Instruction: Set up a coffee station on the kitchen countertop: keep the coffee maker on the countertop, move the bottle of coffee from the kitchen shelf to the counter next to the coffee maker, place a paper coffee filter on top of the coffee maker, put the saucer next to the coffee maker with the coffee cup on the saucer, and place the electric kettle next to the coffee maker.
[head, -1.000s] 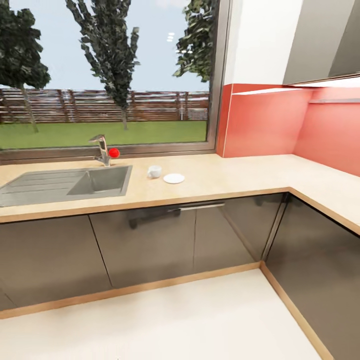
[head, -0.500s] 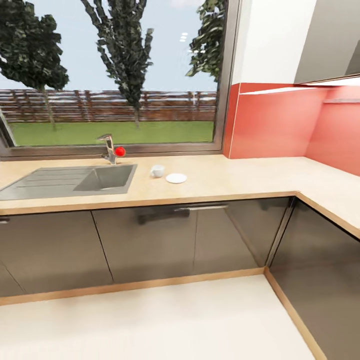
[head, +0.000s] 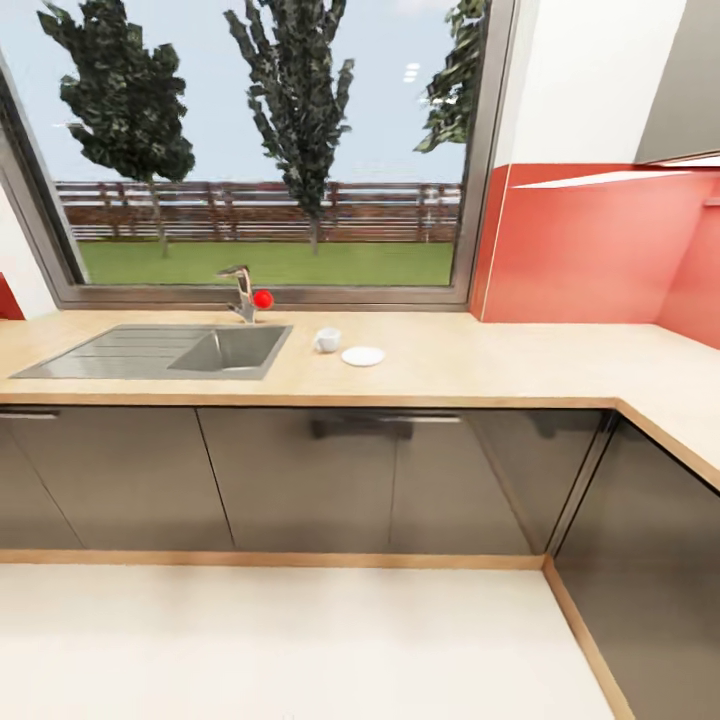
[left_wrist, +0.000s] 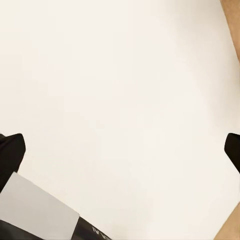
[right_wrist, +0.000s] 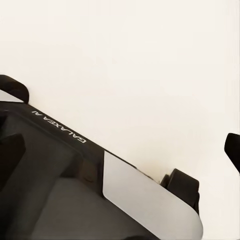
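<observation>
Sitting just beside the small flat round white saucer (head: 363, 356), small white handled cup (head: 327, 340) on long light wood-grain counter (head: 480, 365) near grey steel sink (head: 160, 351); left hand (left_wrist: 120, 147) spread wide, right hand spread wide too.

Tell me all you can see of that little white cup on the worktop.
The cup is small, white and glossy, like glazed ceramic. It stands upright on the light wood countertop, just right of the sink and in front of the window. It looks to have a small handle on one side, though it is too small to be sure. A flat white saucer lies beside it on the right, with a narrow gap between them. Only the countertop touches it.
</observation>
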